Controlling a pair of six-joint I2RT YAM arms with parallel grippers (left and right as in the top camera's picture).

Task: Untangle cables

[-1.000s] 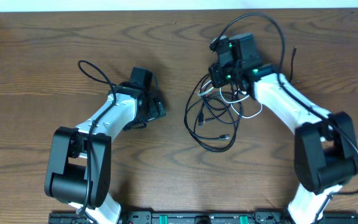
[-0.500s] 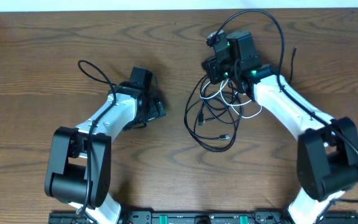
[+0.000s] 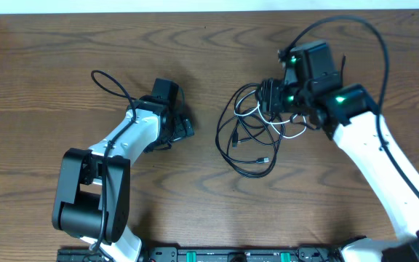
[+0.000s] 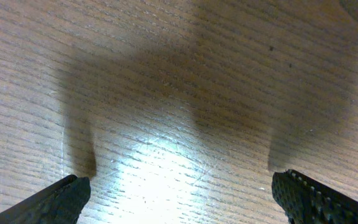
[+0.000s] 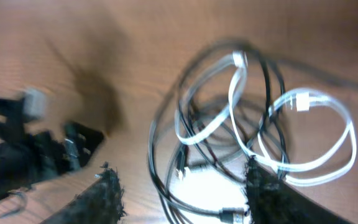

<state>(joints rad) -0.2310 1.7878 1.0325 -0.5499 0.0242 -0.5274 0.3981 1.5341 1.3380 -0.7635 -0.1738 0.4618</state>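
On the counter (image 3: 195,211), right of centre: cables (image 3: 257,132) in one loose tangled heap, black loops with a white cord (image 3: 294,135) threaded through the right half, and small plug ends (image 3: 263,160) at the near side. Any print on plugs and arms too small to read; right wrist view blurred.

Over the heap's far right part: right fingers (image 3: 269,96), apart, clamped on nothing. Seen from the right wrist, same fingers (image 5: 107,199) spread with black and white coils (image 5: 241,124) lying flat on the wood between and beyond them.

Well apart from the heap, left of centre: left fingers (image 3: 184,127), spread wide, with only bare wood between them (image 4: 61,199) up close.

Room:
- far edge (image 3: 195,13) well clear of the heap, pale strip beyond
- open wood from the heap across to the left fingers
- wide open wood on the near side

Thick arm wire (image 3: 355,22) arching above the right wrist.
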